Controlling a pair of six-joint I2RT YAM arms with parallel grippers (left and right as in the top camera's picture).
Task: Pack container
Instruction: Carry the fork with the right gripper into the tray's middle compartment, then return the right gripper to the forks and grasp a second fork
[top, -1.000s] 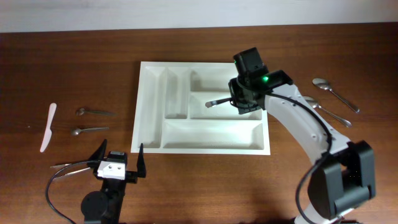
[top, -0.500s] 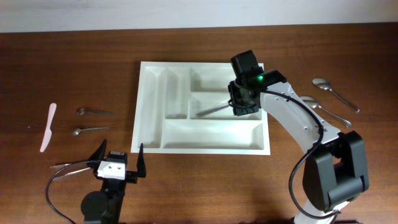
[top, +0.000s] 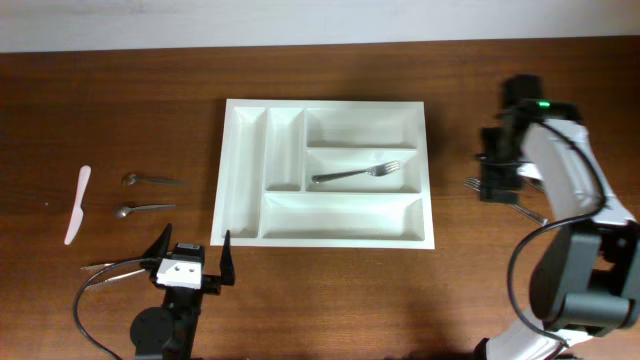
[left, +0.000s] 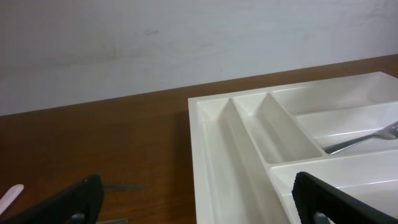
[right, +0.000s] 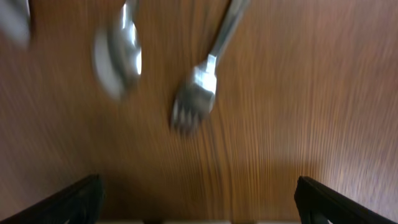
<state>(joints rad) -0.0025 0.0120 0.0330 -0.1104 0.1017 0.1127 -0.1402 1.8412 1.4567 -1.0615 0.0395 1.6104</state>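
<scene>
The container (top: 218, 190), a large white cutlery tray, lies mid-table. One fork (top: 355, 173) rests in its middle long compartment. My right gripper (top: 497, 176) hangs open and empty over the bare wood right of the tray. Just ahead of it in the right wrist view (right: 199, 210) lie a second fork (right: 194, 99) and a spoon (right: 117, 59), both blurred. My left gripper (top: 192, 246) stands open and empty near the front edge, off the tray's front left corner. The left wrist view (left: 199, 205) shows the tray's rim (left: 205, 155) and the packed fork's tines (left: 364, 139).
Left of the tray lie two small spoons (top: 150, 180) (top: 143, 209) and a pale plastic knife (top: 77, 204). A thin piece of metal cutlery (top: 112, 267) lies beside my left arm. My right arm partly covers the loose cutlery on the right.
My right gripper opened and left the fork in the tray's middle compartment. It then swung right, off the tray, to above the loose cutlery. The left arm stayed still.
</scene>
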